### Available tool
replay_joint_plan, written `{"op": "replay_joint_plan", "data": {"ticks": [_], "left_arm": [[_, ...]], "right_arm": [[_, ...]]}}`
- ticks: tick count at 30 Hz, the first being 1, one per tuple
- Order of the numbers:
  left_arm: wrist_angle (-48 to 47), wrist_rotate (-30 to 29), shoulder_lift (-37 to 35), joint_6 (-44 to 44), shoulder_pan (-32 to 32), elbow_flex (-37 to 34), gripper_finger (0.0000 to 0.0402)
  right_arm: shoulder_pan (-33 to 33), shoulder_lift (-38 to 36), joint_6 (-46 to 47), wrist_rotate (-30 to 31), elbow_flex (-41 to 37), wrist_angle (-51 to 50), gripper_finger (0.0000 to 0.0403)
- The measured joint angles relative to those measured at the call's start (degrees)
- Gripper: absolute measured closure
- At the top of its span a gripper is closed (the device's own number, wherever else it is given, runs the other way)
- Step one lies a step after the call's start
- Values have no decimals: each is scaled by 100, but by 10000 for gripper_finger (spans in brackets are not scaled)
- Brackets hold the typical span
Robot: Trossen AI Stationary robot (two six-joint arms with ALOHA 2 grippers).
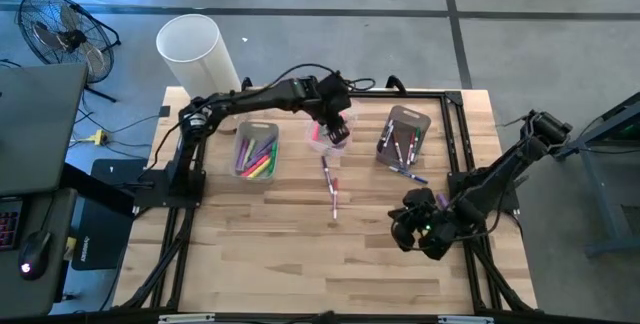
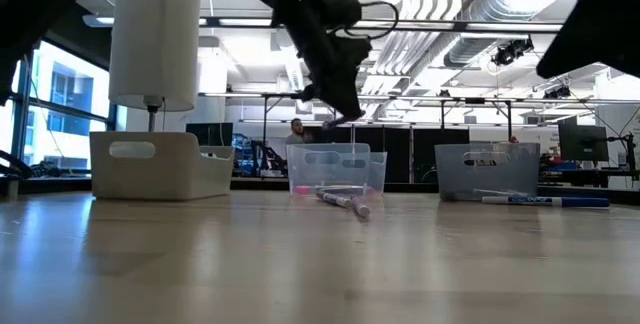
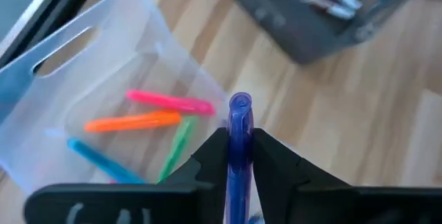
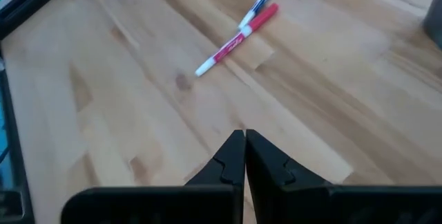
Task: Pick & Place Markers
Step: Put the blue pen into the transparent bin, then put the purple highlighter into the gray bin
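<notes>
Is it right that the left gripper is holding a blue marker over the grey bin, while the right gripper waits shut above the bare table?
Not quite. The left gripper holds the blue marker over the clear bin in the middle, not the grey bin; the left wrist view shows it. The right gripper does wait shut above the bare table.

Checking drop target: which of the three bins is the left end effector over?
The clear middle bin, between the white bin and grey bin; left end effector holds a blue marker above it.
</notes>
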Motion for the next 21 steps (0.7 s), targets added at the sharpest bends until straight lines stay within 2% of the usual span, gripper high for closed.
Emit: {"op": "replay_joint_plan", "data": {"ticks": [11,14,17,21], "left_arm": [[60,-549,24,195,100,-2,270],[53,-195,24,108,25,-4,267],[-80,-79,-144,43,-188,-15,273],[-431,-588,-481,-183,-720,13,287]], "right_arm": [[-339,-2,-2,-8,0,168,401],[-381,-2,-2,-156,0,210,402],[-409,-2,-2,-315,0,267,401],[-399,-2,-3,-470,0,472,402]]}}
